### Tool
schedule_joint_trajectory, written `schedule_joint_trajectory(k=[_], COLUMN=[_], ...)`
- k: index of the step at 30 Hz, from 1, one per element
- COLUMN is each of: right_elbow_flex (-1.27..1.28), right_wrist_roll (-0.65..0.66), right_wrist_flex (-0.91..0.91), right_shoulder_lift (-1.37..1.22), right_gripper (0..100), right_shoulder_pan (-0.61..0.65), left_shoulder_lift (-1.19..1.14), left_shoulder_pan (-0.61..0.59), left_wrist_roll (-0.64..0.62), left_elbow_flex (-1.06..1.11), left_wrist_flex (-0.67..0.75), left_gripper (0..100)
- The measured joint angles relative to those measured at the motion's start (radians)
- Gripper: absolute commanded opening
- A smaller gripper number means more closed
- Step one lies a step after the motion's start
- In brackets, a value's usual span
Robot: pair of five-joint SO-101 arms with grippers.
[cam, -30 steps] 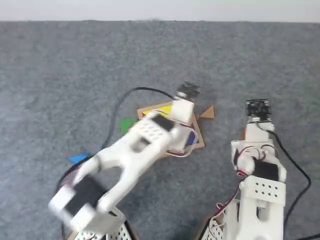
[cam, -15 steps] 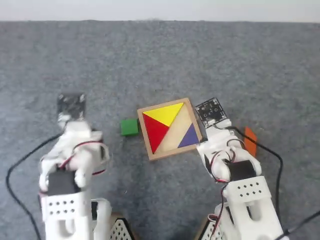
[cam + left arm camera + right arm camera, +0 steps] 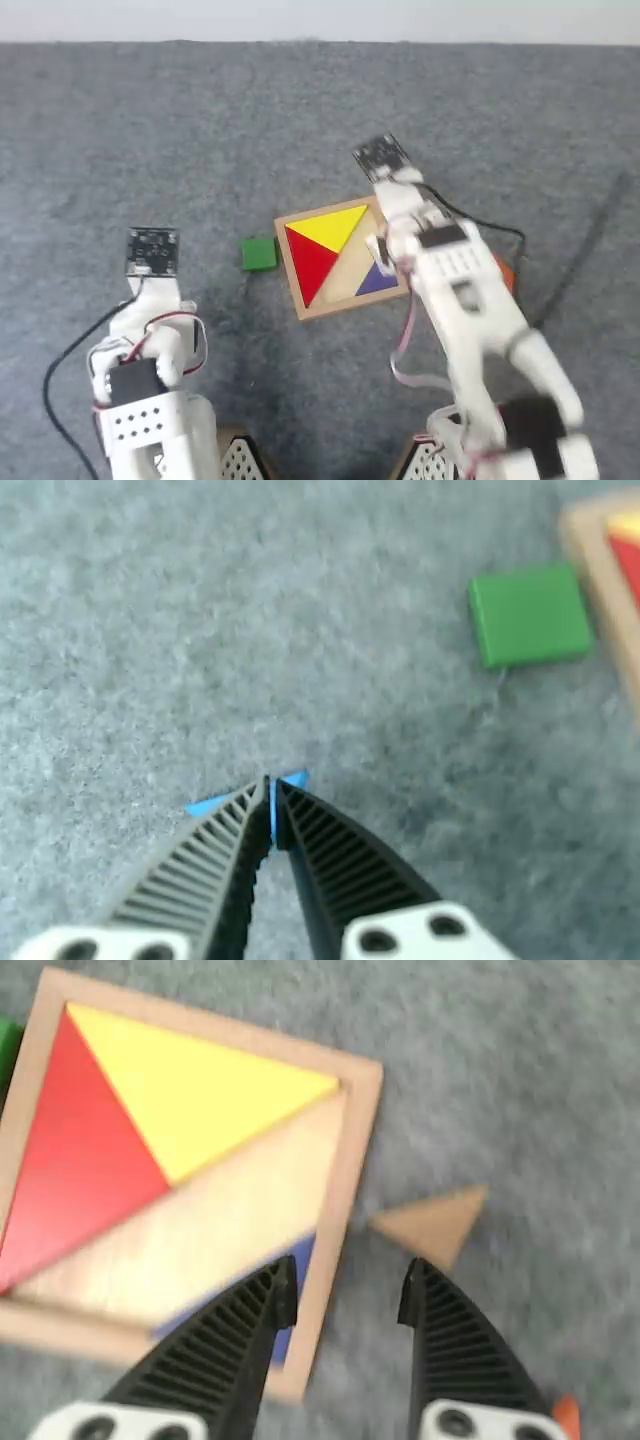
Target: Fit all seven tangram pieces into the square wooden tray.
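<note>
Wooden tray (image 3: 345, 307): sits mid-table on the grey mat (image 3: 300, 110), turned a little out of square. It's only part filled, with bare wood showing across the middle.
Yellow triangle (image 3: 328, 225): a big one, lying in the tray along the far side.
Red triangle (image 3: 310, 262): big too, in the tray on the left, edge to edge with the yellow.
Violet-blue triangle (image 3: 376, 281): smaller, in the tray's near-right corner, partly under the right arm (image 3: 465, 295).
Green square (image 3: 259, 254): out on the mat, just beside the tray's left corner.
Tan triangle (image 3: 435, 1222): loose on the mat just outside the tray's right rim, with a strip of mat between them.
Orange piece (image 3: 505, 275): on the mat to the right of the tray, mostly hidden behind the right arm. Its shape is a parallelogram.
Light-blue piece (image 3: 210, 805): down on the mat at the near left, well apart from the tray, right under the left gripper.
Left gripper (image 3: 270, 785): low over the mat. The jaws are pressed almost together, holding nothing, with the light-blue piece below the tips.
Right gripper (image 3: 348, 1278): over the tray's right rim with the jaws spread and nothing held. One finger is above the violet-blue triangle, the other above the mat next to the tan triangle.
Left arm (image 3: 150, 350): folded back at the near-left edge.
</note>
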State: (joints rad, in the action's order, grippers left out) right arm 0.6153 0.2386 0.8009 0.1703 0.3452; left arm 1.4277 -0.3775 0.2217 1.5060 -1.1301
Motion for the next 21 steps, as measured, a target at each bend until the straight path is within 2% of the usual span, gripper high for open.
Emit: schedule_joint_trajectory(k=[6, 13, 21], right_elbow_flex=[-0.256, -0.416, -0.466], right_wrist_roll=[0.028, 0.077, 0.081], right_wrist_flex=[0.049, 0.138, 0.143], right_shoulder_lift=[-0.338, -0.494, -0.546], right_gripper=[18.8, 18.1, 0.5], right_shoulder_pan=[0.011, 0.037, 0.002], left_shoulder_lift=[0.123, 0.273, 0.371], left_shoulder_pan=[0.0, 0.0, 0.0], left_wrist_roll=[0.069, 0.072, 0.075], left_elbow_flex=[0.058, 0.092, 0.1], left_wrist_flex=[-0.009, -0.074, -0.127], left_gripper=[1, 1, 1])
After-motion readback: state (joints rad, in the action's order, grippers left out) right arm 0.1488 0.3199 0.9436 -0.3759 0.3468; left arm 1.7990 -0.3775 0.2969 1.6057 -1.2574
